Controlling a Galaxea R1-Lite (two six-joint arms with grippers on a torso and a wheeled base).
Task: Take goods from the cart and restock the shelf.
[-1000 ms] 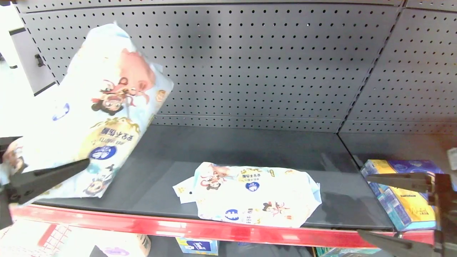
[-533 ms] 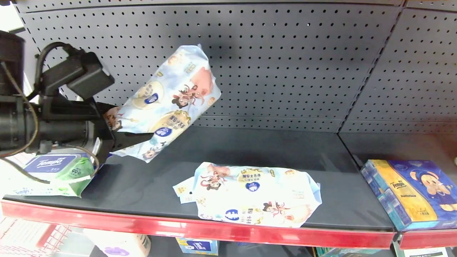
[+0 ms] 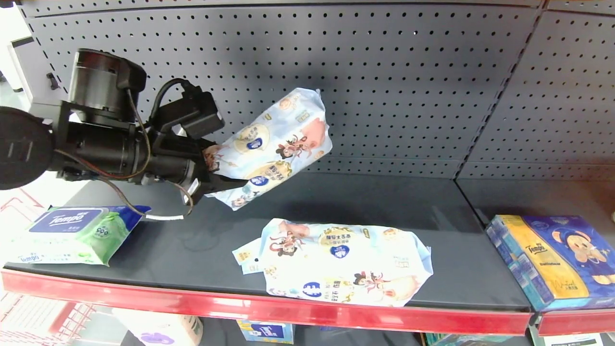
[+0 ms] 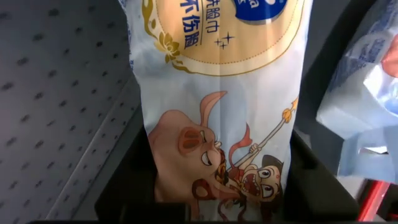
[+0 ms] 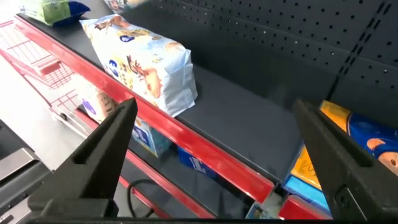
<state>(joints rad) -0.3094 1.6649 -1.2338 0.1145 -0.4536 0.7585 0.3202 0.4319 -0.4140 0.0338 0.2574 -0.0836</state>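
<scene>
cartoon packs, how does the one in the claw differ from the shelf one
The held pack hangs tilted in midair; the lying pack rests flat on the shelf. The left claw clamps the held pack's end; nothing touches the lying pack. Both share one cartoon print.

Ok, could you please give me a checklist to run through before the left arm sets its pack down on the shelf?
1. Grip: left gripper shut on the held pack: ok.
2. Held pack is in the air above the shelf: ok.
3. Bare shelf behind the lying pack to set it on: ok.
4. Wipes well apart from the held pack: ok.
5. Right gripper open, out before the shelf's front edge, away from the drop spot: ok.
6. Gap between held pack and back panel: cannot tell.
</scene>
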